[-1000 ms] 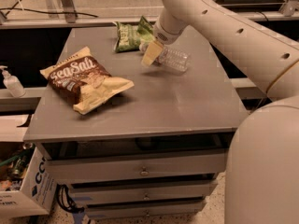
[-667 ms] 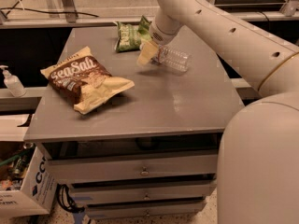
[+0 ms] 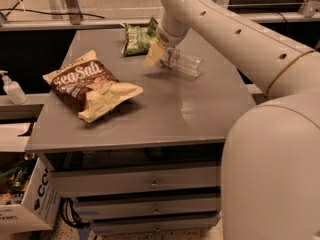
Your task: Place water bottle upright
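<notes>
The water bottle (image 3: 186, 63) is a small clear ribbed plastic bottle. It lies on its side at the back right of the grey table top (image 3: 170, 109), with its dark-and-reddish label band toward the left end. My gripper (image 3: 159, 55) hangs from the white arm that comes in from the upper right. It is at the bottle's left end, touching or very close to it. Its cream-coloured tip covers part of that end of the bottle.
A brown Sea Salt chip bag (image 3: 89, 85) lies at the left of the table. A green chip bag (image 3: 138, 37) lies at the back, just left of the gripper. A white pump dispenser bottle (image 3: 12, 89) stands on a ledge at the far left. A cardboard box (image 3: 25, 204) sits on the floor at lower left. Drawers are below the table top.
The gripper and forearm have shifted slightly to the left along the bottle's left end. The bottle still lies on its side in nearly the same spot.
</notes>
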